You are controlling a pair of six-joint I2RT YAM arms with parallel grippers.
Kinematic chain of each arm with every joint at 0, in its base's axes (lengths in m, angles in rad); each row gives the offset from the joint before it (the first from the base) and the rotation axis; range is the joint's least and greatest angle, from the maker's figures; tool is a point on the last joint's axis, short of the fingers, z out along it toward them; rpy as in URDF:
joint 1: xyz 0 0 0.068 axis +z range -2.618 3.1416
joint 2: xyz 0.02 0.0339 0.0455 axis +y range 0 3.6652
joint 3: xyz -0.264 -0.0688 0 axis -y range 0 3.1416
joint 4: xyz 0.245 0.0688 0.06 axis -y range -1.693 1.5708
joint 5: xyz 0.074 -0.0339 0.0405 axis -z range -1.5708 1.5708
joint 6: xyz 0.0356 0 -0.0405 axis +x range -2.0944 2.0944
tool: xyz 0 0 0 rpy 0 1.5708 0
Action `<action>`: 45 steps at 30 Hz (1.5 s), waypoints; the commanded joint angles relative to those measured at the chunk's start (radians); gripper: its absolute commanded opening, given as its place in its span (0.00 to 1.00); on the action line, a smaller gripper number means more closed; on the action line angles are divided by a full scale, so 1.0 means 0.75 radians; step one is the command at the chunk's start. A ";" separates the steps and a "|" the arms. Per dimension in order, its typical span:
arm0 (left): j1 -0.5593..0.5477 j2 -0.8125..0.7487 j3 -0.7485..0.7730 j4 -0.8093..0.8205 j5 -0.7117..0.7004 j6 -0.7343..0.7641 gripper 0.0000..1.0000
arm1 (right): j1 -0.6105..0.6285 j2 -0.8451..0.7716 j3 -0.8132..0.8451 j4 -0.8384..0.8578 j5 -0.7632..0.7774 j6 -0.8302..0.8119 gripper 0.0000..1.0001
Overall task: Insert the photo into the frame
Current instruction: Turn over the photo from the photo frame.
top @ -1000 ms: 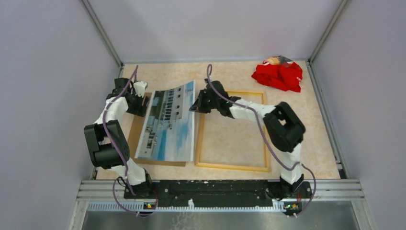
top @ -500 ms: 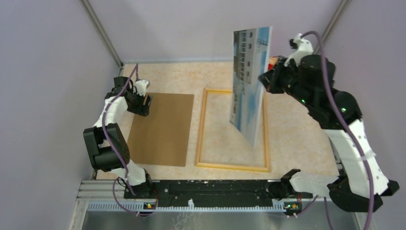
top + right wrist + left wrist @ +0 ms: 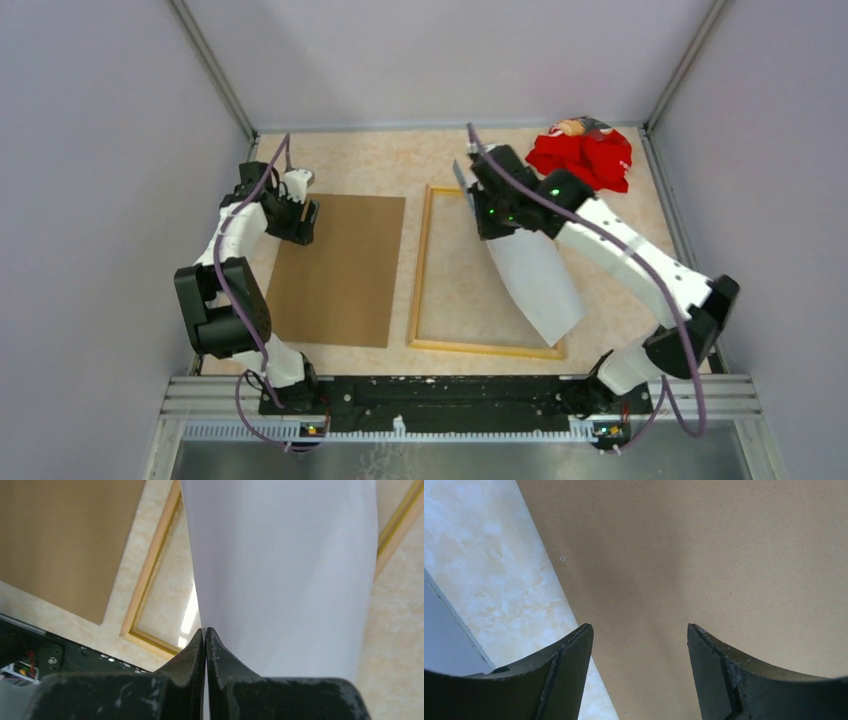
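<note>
Now the right gripper (image 3: 205, 635) is clenched on the left long edge of the photo (image 3: 535, 280), its pads pressed together on the sheet. The photo shows its white back. It curves from the gripper toward 5 o'clock, over the right half of the frame (image 3: 428, 270). Whether its near end touches the frame I cannot tell. The frame lies flat on the table (image 3: 380, 160). The board (image 3: 340, 270) lies just beside it at 9 o'clock. The left gripper (image 3: 640, 635) hangs released, jaws apart and gripping nothing, over the board's 11 o'clock corner. A red cloth (image 3: 585, 158) sits at the table's 1 o'clock corner.
</note>
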 commanded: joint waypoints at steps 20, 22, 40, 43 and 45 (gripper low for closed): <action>-0.003 -0.063 -0.102 0.053 -0.016 0.019 0.75 | 0.035 0.375 -0.237 0.579 0.198 1.003 0.00; -0.003 -0.055 -0.102 0.055 -0.008 0.021 0.75 | 0.035 0.376 -0.219 0.516 0.286 1.076 0.00; -0.003 -0.057 -0.105 0.049 0.000 0.023 0.73 | 0.129 0.174 -0.330 0.565 0.472 1.289 0.00; -0.003 -0.056 -0.107 0.049 0.001 0.022 0.73 | 0.133 0.049 -0.371 0.542 0.514 1.280 0.00; -0.003 -0.056 -0.106 0.050 0.006 0.020 0.73 | 0.134 -0.034 -0.405 0.507 0.565 1.279 0.00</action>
